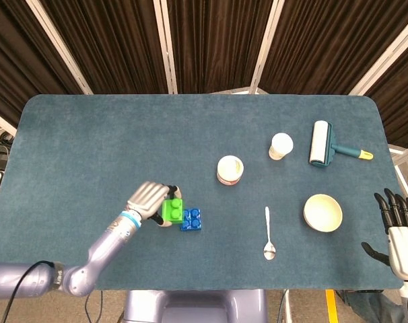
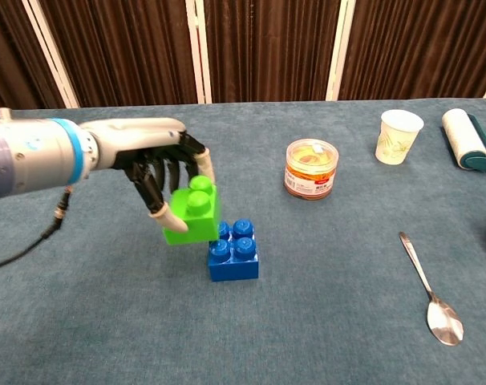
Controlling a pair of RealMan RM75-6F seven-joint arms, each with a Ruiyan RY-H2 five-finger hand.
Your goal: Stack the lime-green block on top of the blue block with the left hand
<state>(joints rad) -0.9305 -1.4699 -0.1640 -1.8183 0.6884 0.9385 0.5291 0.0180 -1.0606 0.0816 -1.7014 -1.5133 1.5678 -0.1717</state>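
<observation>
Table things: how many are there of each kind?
Blocks: 2, lime-green block in the left hand, blue block
Cups: 1, paper cup
Jars: 1
Bowls: 1
Spoons: 1
Lint rollers: 1
Total: 7

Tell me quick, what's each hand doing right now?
Left hand: holding the lime-green block beside the blue block.
Right hand: open, holding nothing.
</observation>
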